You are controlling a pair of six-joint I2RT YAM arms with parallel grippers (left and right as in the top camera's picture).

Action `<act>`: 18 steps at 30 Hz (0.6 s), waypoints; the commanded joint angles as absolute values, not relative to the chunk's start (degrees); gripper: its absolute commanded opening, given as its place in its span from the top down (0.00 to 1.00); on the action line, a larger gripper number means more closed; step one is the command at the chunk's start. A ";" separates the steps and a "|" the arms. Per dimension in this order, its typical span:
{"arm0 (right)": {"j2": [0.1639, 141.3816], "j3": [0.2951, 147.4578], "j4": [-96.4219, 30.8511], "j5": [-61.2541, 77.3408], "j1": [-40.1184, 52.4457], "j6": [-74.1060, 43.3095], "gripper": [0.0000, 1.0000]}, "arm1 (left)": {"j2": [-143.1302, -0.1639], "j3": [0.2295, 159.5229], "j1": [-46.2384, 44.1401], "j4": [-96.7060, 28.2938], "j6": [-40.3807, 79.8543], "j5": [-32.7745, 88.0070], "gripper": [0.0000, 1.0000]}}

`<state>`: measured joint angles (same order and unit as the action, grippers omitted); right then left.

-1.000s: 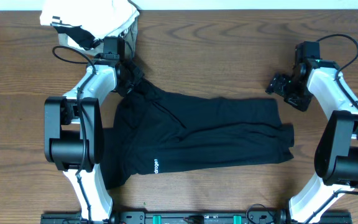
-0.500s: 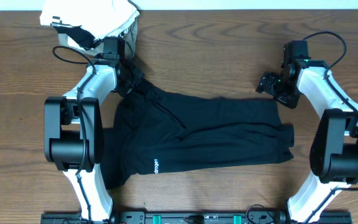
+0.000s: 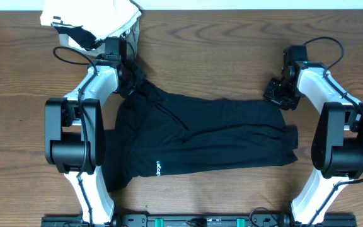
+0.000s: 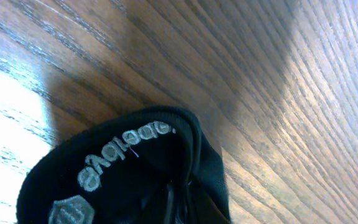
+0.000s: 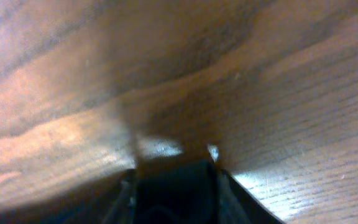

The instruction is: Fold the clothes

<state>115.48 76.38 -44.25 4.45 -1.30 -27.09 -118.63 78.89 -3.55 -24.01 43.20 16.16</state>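
Overhead view shows the clothes (image 3: 207, 135), one black garment, spread flat across the middle of the wooden table (image 3: 219, 44). Its long axis runs side to side between the two arms, and the narrower end points toward the right arm. A small white logo (image 3: 158, 168) sits near the front edge on the wider, left part. The far left corner rises into a bunched peak at the left gripper (image 3: 130, 81). Its fingers are pressed together on that corner, and the left wrist view shows black cloth with grey lettering filling the lower frame. The right gripper (image 3: 279, 94) sits low at the far right corner. Its fingers (image 5: 126, 190) frame something dark, but whether they pinch it I cannot tell. A white-and-grey bundle (image 3: 90, 22) lies at the far left edge.
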 commanded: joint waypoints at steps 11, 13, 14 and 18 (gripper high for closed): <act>111.63 76.88 -47.18 4.49 -0.84 -28.91 0.99 | -119.20 79.75 -3.73 -25.19 40.56 16.25 0.94; 110.37 76.88 -47.64 4.49 -0.84 -28.88 0.99 | -118.50 79.75 -3.73 -25.19 38.13 17.06 0.94; 109.71 76.88 -47.79 4.51 -0.84 -28.91 0.99 | -118.19 79.75 -3.70 -25.21 37.50 17.12 0.94; 107.59 76.88 -48.66 4.51 -0.84 -28.93 0.99 | -116.42 79.75 -3.55 -25.63 37.10 18.61 0.94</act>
